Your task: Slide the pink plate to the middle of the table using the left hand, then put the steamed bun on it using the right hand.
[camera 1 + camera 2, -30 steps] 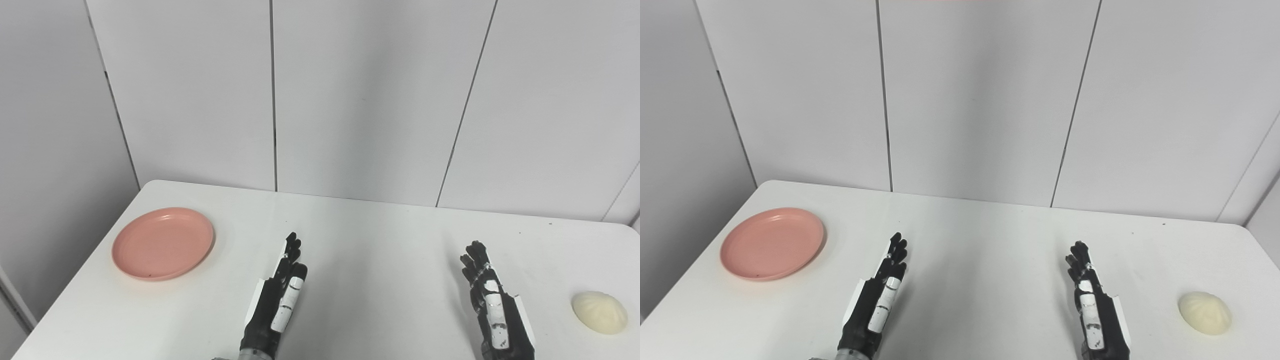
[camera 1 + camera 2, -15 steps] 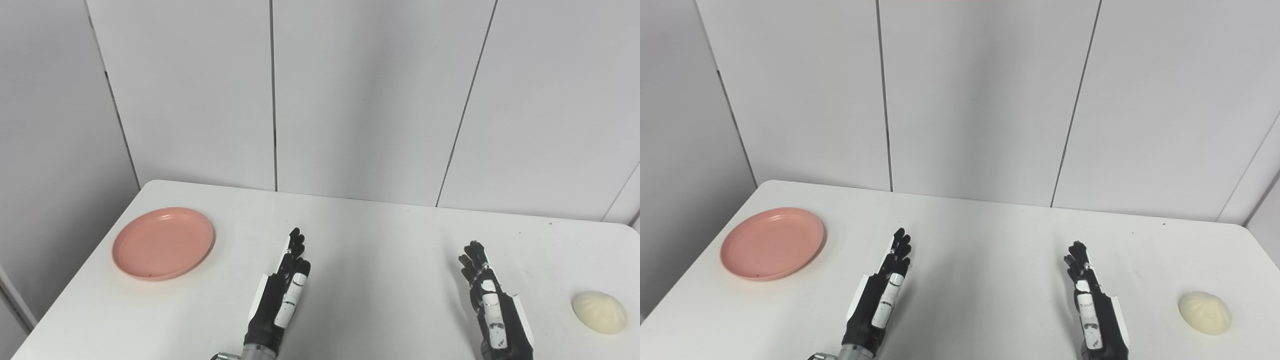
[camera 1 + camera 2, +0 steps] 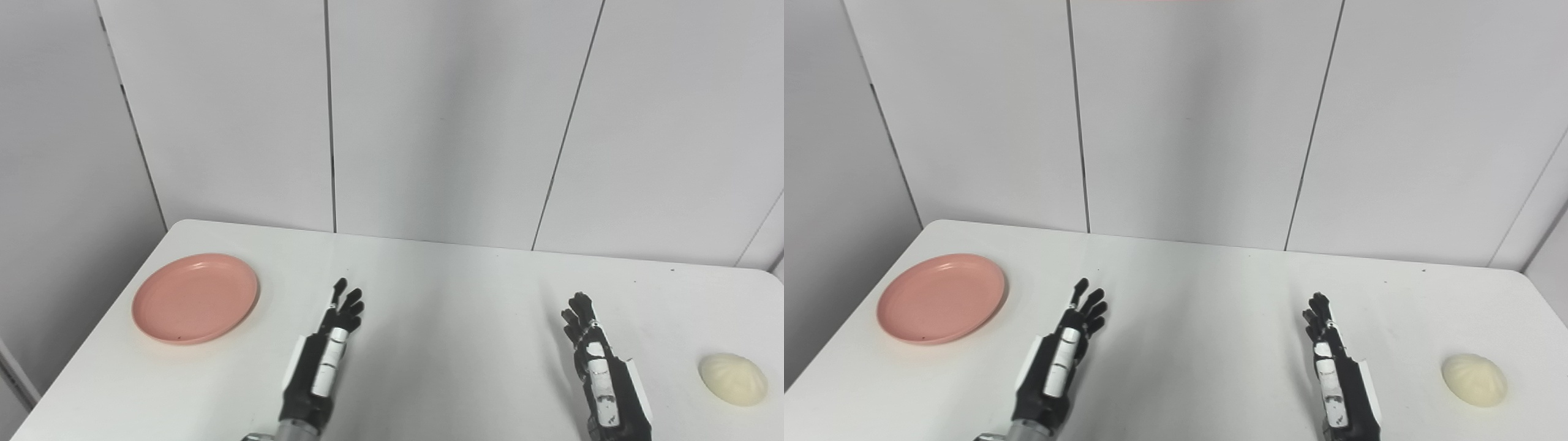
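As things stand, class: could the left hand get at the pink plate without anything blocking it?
Probably yes. The left hand is open, holding nothing, and only bare table lies between it and the pink plate to its left.

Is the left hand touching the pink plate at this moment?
Apart. In the left eye view, bare white table shows between the left hand and the pink plate; the hand is open, empty.
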